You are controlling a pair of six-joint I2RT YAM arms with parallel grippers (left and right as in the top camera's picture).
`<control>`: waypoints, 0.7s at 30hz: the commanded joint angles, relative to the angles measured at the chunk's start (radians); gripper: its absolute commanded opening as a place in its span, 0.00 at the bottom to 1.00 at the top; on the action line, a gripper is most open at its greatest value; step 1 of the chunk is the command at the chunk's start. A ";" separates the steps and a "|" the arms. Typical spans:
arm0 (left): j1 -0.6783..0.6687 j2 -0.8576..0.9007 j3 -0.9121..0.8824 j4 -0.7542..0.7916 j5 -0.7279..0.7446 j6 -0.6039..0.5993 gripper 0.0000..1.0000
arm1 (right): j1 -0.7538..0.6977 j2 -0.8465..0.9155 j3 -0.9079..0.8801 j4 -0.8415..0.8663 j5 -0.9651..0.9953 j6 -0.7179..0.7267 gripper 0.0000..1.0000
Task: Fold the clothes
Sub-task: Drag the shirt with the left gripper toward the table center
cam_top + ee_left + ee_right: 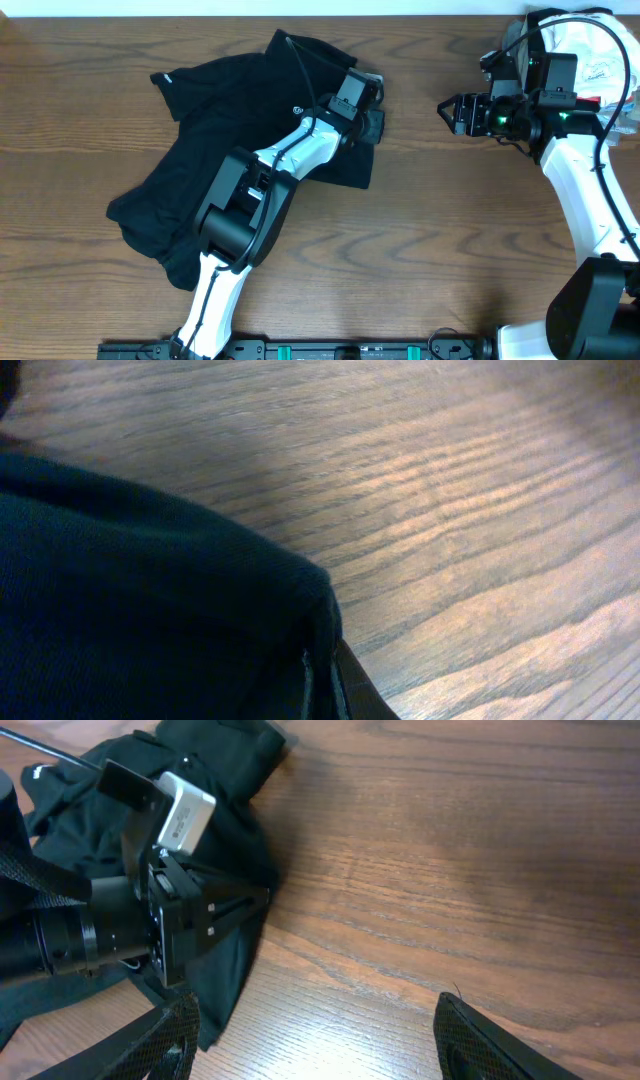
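The clothes are one black T-shirt (230,140), lying crumpled on the left half of the wooden table. My left gripper (372,112) is at the shirt's right edge, shut on a fold of the fabric. In the left wrist view the dark cloth (150,600) fills the lower left and runs down between the closed jaws of the left gripper (322,685). My right gripper (447,110) hovers over bare wood to the right of the shirt, open, with nothing between its mesh-padded fingers (470,1035). The right wrist view shows the shirt (215,765) and the left arm's wrist (150,920) at its left.
A heap of white and other garments (590,50) sits at the back right corner behind the right arm. Bare wooden table (440,240) stretches between the two arms and along the front. The left arm's body (240,210) lies over the shirt's lower part.
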 commanded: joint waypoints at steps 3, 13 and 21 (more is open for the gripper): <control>0.005 0.009 0.055 0.043 0.098 -0.114 0.07 | -0.053 0.005 -0.004 0.010 0.000 0.001 0.73; -0.053 0.009 0.060 0.219 0.103 -0.217 0.07 | -0.175 -0.017 -0.001 0.050 -0.051 0.053 0.72; -0.094 0.009 0.061 0.361 0.103 -0.259 0.06 | -0.224 -0.022 -0.001 0.056 -0.083 0.060 0.71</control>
